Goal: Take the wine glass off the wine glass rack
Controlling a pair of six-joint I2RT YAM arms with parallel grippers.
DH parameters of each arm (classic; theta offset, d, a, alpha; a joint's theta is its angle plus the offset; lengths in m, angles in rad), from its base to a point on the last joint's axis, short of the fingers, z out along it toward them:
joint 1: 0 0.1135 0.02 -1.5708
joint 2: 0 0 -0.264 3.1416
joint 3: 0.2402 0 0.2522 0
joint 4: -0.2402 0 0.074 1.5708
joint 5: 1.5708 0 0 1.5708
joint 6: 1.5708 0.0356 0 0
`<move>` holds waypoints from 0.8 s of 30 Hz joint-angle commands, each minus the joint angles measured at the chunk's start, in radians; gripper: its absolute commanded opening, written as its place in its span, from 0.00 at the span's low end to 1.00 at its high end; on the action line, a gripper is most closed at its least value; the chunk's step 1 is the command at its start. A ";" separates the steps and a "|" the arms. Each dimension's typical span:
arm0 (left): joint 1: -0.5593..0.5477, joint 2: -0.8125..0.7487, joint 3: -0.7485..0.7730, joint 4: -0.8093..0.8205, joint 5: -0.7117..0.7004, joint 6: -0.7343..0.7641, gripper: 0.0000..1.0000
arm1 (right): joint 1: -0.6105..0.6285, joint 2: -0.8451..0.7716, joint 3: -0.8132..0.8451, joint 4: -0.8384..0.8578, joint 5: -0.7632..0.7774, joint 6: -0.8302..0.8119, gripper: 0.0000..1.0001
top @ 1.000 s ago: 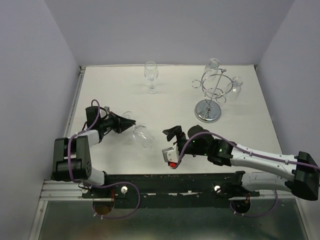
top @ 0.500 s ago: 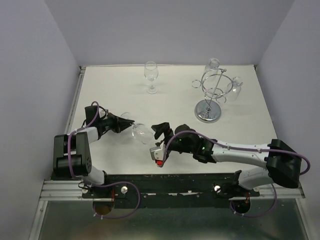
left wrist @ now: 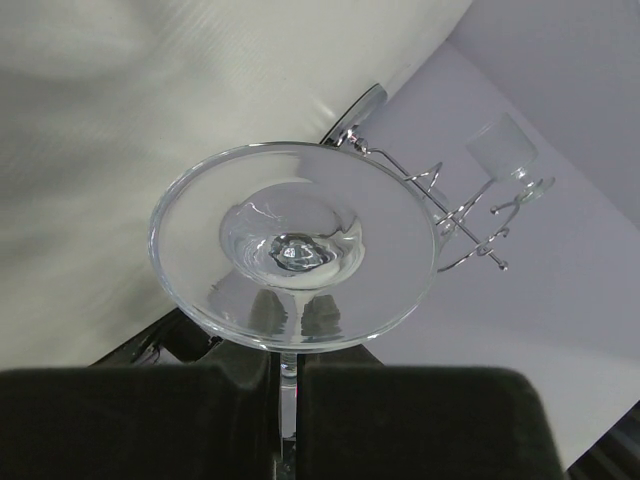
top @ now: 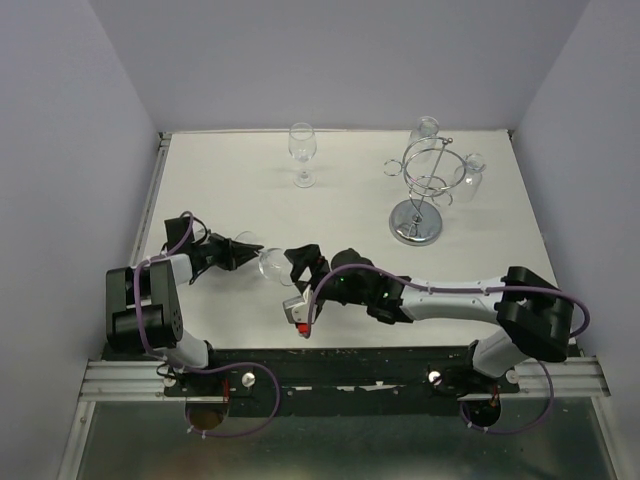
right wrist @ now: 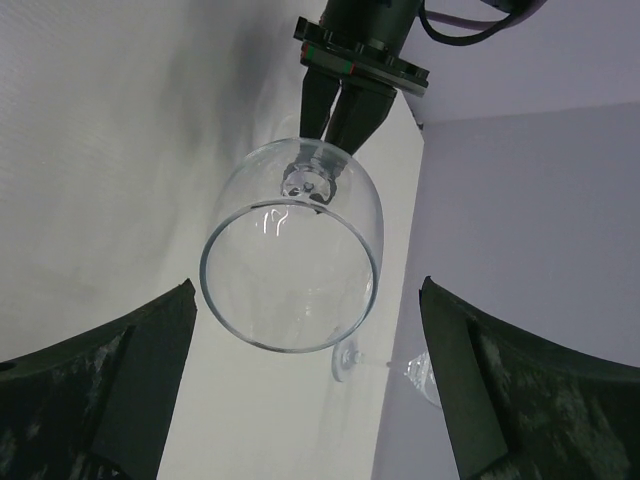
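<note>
Left wrist: left fingers [left wrist: 140,420] tight on wine glass [left wrist: 292,250] stem, right fingers [right wrist: 110,390] apart.

We had the L arm [top: 150,300] folded up close by its base, forearm low, wrist pointing right. The L gripper [top: 243,251] was closed, fingers pinched on the stem of the glass [top: 271,263]. The R arm [top: 450,297] lay stretched low to the left along the near side, elbow bent by its base. The R gripper [top: 300,258] faced the L one, tips near each other, jaws spread wide. Contact w/ the glass: couldn't tell.
</note>
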 commanded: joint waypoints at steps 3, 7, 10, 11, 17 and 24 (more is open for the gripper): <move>0.022 0.009 -0.007 -0.040 0.008 -0.051 0.00 | 0.017 0.056 0.045 0.084 -0.002 -0.031 0.99; 0.022 0.006 0.000 -0.069 0.006 -0.044 0.00 | 0.019 0.077 0.057 0.089 -0.002 -0.046 0.98; 0.022 0.004 -0.006 -0.069 0.008 -0.041 0.00 | 0.020 0.096 0.075 0.074 0.001 -0.045 0.95; 0.020 0.004 -0.007 -0.069 0.006 -0.039 0.00 | 0.019 0.099 0.078 0.072 0.000 -0.040 0.94; 0.020 0.001 -0.007 -0.072 0.003 -0.031 0.00 | 0.019 0.109 0.100 0.026 -0.004 -0.017 0.85; 0.020 -0.017 -0.006 -0.103 -0.015 -0.012 0.11 | 0.020 0.103 0.132 -0.028 -0.002 0.027 0.74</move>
